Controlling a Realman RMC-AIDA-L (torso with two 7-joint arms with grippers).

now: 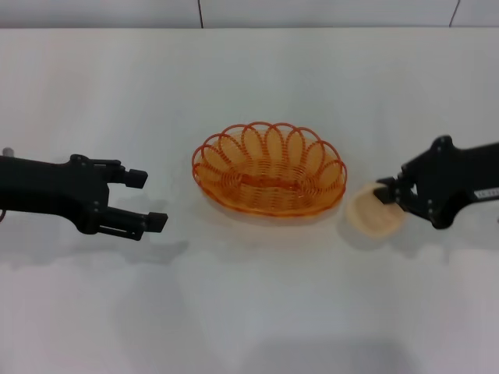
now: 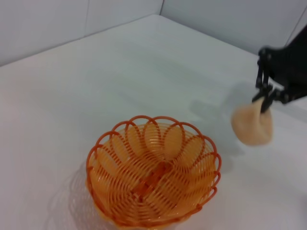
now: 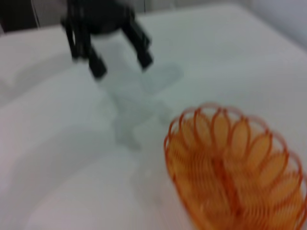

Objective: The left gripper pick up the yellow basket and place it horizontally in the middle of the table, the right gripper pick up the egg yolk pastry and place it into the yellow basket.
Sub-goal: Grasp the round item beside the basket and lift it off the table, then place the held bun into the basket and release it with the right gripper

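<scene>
Yellow basket long axis crosswise, right gripper clamping egg yolk pastry beside it, left gripper wide apart, empty

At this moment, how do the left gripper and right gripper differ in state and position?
The left gripper is open and holds nothing, while the right gripper is shut on the small pale cream domed egg yolk pastry. The left gripper sits apart from the oval orange-yellow wire basket; the right gripper's pastry hangs just beside the basket's rim. Both are black two-fingered claws pointing toward the basket.
</scene>
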